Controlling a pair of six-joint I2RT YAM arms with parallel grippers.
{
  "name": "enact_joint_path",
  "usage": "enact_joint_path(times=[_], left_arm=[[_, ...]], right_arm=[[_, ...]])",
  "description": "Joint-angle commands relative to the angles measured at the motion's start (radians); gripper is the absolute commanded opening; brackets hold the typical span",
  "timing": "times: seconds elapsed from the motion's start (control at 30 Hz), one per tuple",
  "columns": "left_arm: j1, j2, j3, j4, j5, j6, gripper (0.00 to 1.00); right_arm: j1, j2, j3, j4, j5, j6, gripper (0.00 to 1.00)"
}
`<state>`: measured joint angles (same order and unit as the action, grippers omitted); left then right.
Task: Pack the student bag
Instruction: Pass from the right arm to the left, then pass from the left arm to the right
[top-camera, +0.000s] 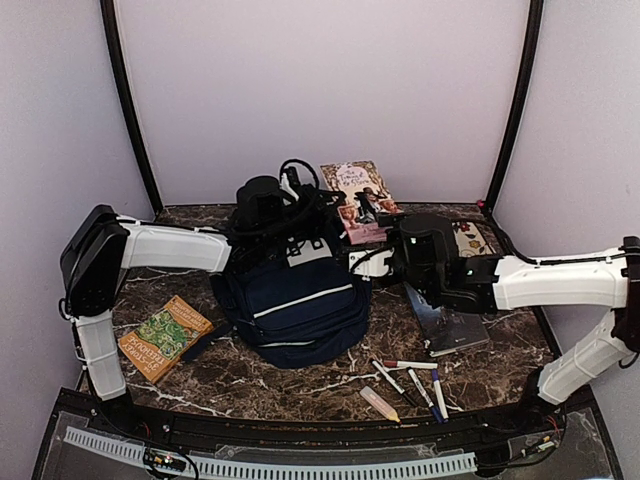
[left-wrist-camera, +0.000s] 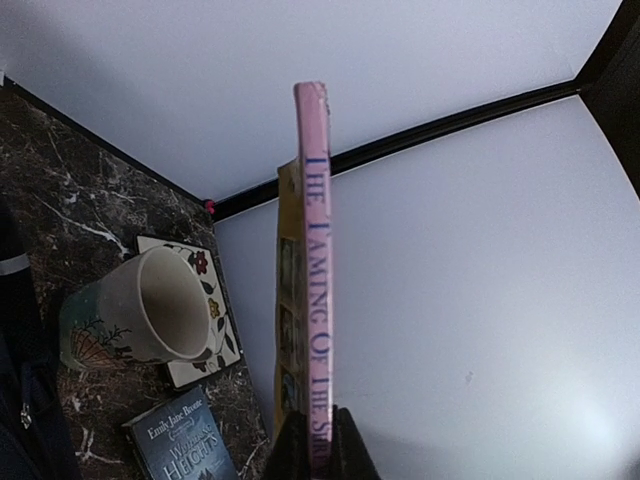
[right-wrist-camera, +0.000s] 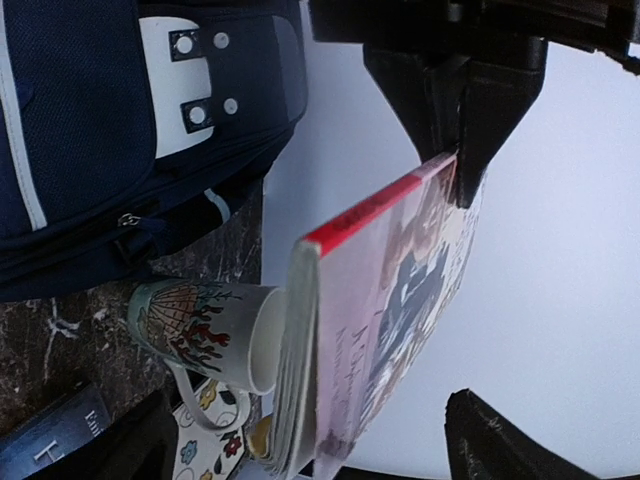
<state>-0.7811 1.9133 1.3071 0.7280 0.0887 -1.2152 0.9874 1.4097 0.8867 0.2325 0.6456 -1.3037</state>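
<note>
Book (top-camera: 358, 195) — pinched by one edge in my left claw (left-wrist-camera: 310, 425), behind the bag (top-camera: 295, 300) lying on the bench (top-camera: 290, 385); right claw (right-wrist-camera: 315, 450) spread beside it — I fear it pivots loose, striking the mug (right-wrist-camera: 210, 330).

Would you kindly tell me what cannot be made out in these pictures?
- Opening of the student bag: top view, covered by the left arm.
- Title end on the pink book: left wrist view, hidden by the left hand.
- Markings on the pens: top view, too small.
</note>
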Motion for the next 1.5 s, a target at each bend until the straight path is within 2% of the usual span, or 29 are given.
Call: enact_joint_path(times=[0.0,0.1,0.2,0.27,0.33,0.43,0.57,0.6,0.7,0.8,1.0,1.13,1.27,1.4,1.47], left_arm=[[0.047,-0.113,-0.040,-0.052,0.008,0.064,0.00],[0.094,-0.177,-0.100,-0.111,0.069,0.138,0.00],[0.137,-0.246,-0.159,-0.183,0.154,0.258,0.00],[0.153,-0.285,-0.180,-0.246,0.224,0.366,0.00],[0.159,-0.323,-0.208,-0.278,0.279,0.455,0.00],[0.160,-0.355,-0.272,-0.214,0.347,0.497,0.00],[0.160,-0.379,-0.354,-0.009,0.450,0.401,0.00],[0.160,-0.378,-0.367,0.052,0.493,0.367,0.00],[0.160,-0.368,-0.386,0.168,0.595,0.304,0.00],[0.159,-0.353,-0.393,0.243,0.640,0.271,0.00],[0.148,-0.291,-0.362,0.372,0.694,0.188,0.00],[0.131,-0.232,-0.324,0.464,0.702,0.115,0.00],[0.110,-0.208,-0.302,0.449,0.664,0.119,0.00],[0.103,-0.200,-0.307,0.432,0.593,0.137,0.00],[0.102,-0.201,-0.319,0.425,0.561,0.143,0.00]], right_arm=[[-0.021,-0.030,0.076,-0.270,-0.098,0.237,0.96],[-0.105,-0.054,0.125,-0.415,-0.251,0.426,0.99],[-0.262,-0.053,0.249,-0.629,-0.573,0.631,1.00],[-0.356,-0.038,0.319,-0.740,-0.784,0.694,1.00],[-0.420,-0.019,0.357,-0.820,-0.919,0.713,0.97],[-0.523,0.015,0.392,-0.848,-1.151,0.783,0.96],[-0.618,0.089,0.428,-0.836,-1.470,1.009,0.97],[-0.630,0.099,0.415,-0.809,-1.568,1.060,0.97],[-0.637,0.108,0.351,-0.670,-1.726,1.184,0.98],[-0.633,0.106,0.293,-0.542,-1.783,1.296,1.00],[-0.585,0.111,0.232,-0.378,-1.841,1.413,1.00],[-0.530,0.153,0.259,-0.354,-1.833,1.433,1.00],[-0.492,0.209,0.301,-0.297,-1.893,1.496,1.00],[-0.459,0.152,0.205,-0.046,-1.944,1.675,1.00],[-0.449,0.134,0.164,0.029,-1.957,1.755,0.98]])
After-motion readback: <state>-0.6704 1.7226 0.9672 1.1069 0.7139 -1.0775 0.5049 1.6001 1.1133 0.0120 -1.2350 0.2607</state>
